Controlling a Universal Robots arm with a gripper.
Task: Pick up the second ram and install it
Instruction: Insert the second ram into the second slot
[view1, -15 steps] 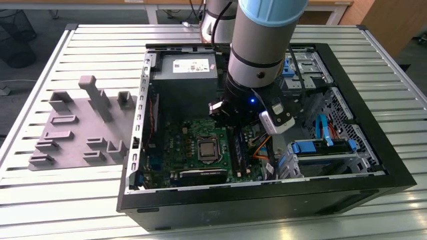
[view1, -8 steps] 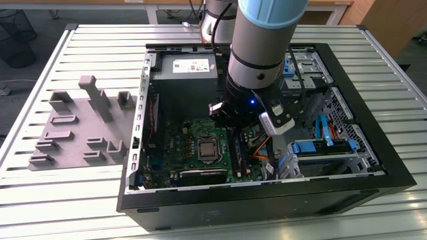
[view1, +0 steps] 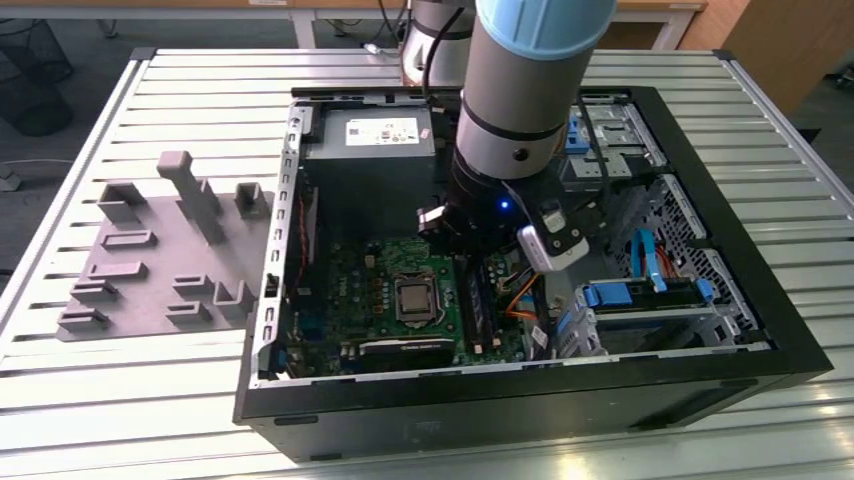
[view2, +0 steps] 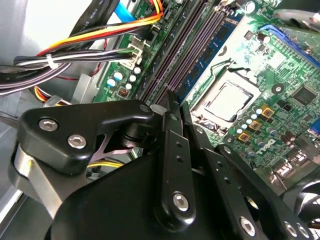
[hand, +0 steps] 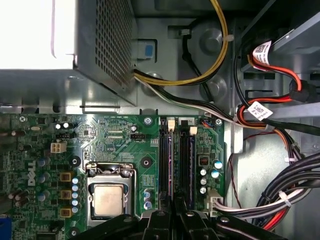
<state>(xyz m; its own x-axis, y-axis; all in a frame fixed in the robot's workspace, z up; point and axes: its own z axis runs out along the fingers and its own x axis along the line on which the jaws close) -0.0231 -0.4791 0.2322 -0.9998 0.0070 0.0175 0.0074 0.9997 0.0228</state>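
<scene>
The second ram (view2: 212, 52) stands on edge in a motherboard (view2: 280, 75) slot beside the processor socket (view2: 225, 102). The gripper (view2: 172, 102) is right at its end; clamped or released, I cannot tell. The arm (view1: 521, 110) plunges straight down into the open computer case (view1: 534, 400).

The arm (view1: 514, 110) hides part of the motherboard (view1: 387, 270); the fingers (view2: 172, 107) cover the slots' (view2: 182, 50) near ends.
</scene>
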